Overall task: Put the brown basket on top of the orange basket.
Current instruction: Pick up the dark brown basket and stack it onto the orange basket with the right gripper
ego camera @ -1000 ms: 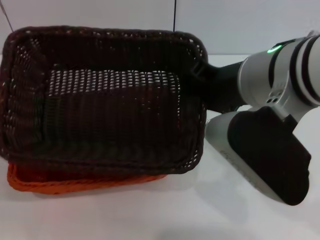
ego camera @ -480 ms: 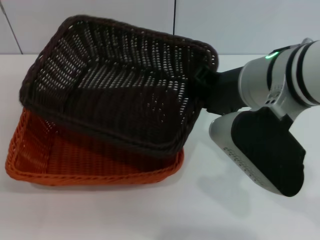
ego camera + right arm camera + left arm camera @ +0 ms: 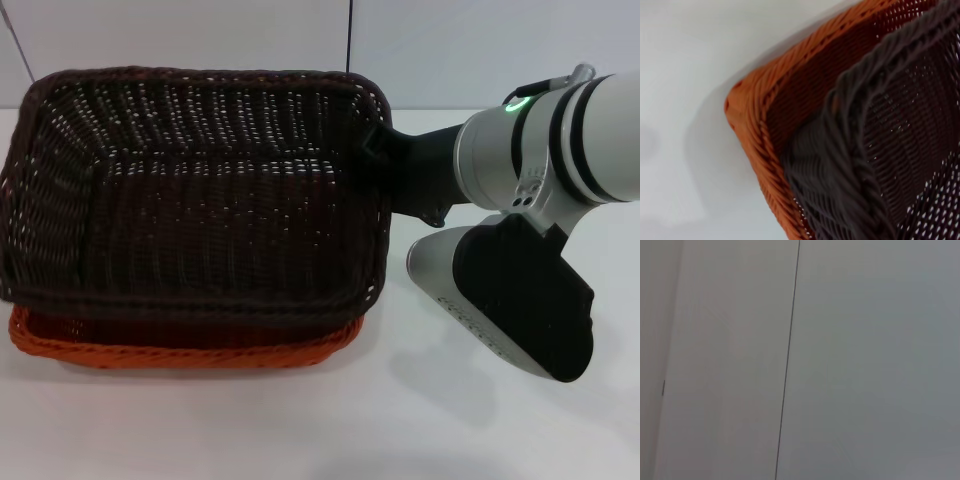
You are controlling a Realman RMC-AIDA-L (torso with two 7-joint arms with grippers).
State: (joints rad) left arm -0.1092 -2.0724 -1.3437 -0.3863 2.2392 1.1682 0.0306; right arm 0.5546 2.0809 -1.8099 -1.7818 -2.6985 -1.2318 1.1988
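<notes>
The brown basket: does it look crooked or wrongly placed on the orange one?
Nothing stands out. The brown basket is still held by the right gripper, only partly lowered into the orange basket, sides roughly parallel, an orange rim strip showing along the near side. The right gripper is at its right rim.

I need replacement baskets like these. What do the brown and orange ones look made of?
Both look like woven plastic wicker. The brown basket has slightly glossy dark strands in an open weave. The orange basket shows uniform bright strands and a braided rim. Natural rattan can't be ruled out.
</notes>
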